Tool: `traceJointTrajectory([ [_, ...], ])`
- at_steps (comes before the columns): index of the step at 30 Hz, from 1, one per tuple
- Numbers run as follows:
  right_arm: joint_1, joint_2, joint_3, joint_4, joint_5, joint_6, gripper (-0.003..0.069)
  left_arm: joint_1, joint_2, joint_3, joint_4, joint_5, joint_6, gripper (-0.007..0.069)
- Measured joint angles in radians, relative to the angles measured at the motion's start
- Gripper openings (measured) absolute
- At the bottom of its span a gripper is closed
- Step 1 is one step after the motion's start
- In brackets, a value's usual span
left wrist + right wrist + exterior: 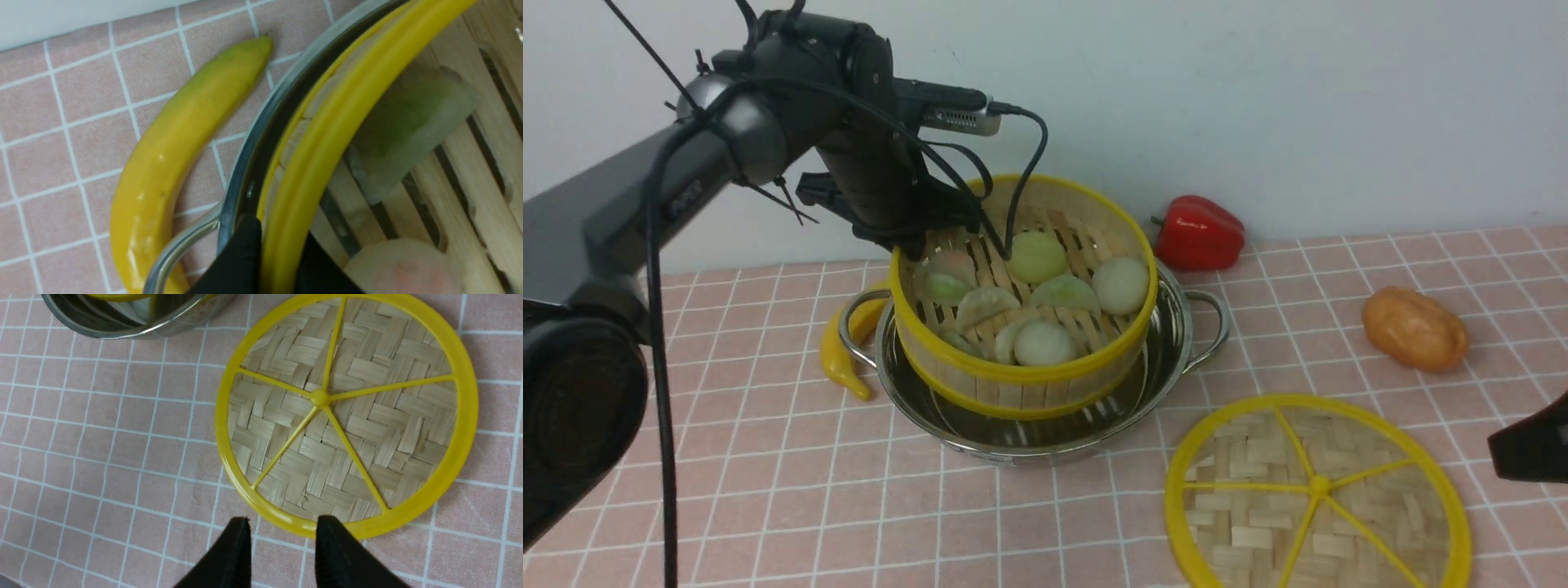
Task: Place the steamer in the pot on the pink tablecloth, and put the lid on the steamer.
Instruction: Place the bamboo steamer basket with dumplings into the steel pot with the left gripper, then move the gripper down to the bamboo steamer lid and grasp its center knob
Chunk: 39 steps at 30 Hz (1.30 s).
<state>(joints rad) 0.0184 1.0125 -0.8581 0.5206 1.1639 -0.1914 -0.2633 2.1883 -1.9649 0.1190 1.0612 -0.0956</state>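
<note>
Pink tablecloth (768,490) with white grid, yellow-rimmed steamer (1021,377) and woven lid (1319,486), silver pot (1029,438), yellow banana (837,359), red pepper (1199,233).

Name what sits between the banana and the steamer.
The pot: its steel wall and looped handle stand between the banana and the steamer. The left wrist view shows this most plainly.

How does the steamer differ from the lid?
The steamer has tall walls and holds dumplings; the lid is a flat spoked disc. The steamer is in the pot, its rim pinched by the left hand; the lid lies free on the pink tablecloth. Both are round with yellow rims.
</note>
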Motion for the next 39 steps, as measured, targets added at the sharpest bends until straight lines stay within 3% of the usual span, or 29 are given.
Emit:
traceJointTrajectory([
  [21, 0.0, 0.0, 0.0, 0.0, 0.001, 0.009, 0.0242, 0.0, 0.112, -0.006, -0.03, -0.045, 0.005, 0.0048],
  [24, 0.0, 0.0, 0.0, 0.0, 0.002, 0.019, 0.0242, 0.0, 0.112, -0.006, -0.034, -0.047, 0.004, 0.0099],
  [29, 0.0, 0.0, 0.0, 0.0, 0.013, 0.043, 0.0242, 0.0, 0.112, -0.023, -0.045, -0.024, 0.002, 0.0265],
  [34, 0.0, 0.0, 0.0, 0.011, 0.015, 0.049, 0.0242, 0.0, 0.112, -0.193, -0.019, 0.14, 0.013, 0.0444],
  [39, 0.0, 0.0, -0.005, 0.095, 0.008, 0.023, 0.0242, 0.0, 0.072, -0.329, -0.024, 0.147, 0.037, 0.0506],
])
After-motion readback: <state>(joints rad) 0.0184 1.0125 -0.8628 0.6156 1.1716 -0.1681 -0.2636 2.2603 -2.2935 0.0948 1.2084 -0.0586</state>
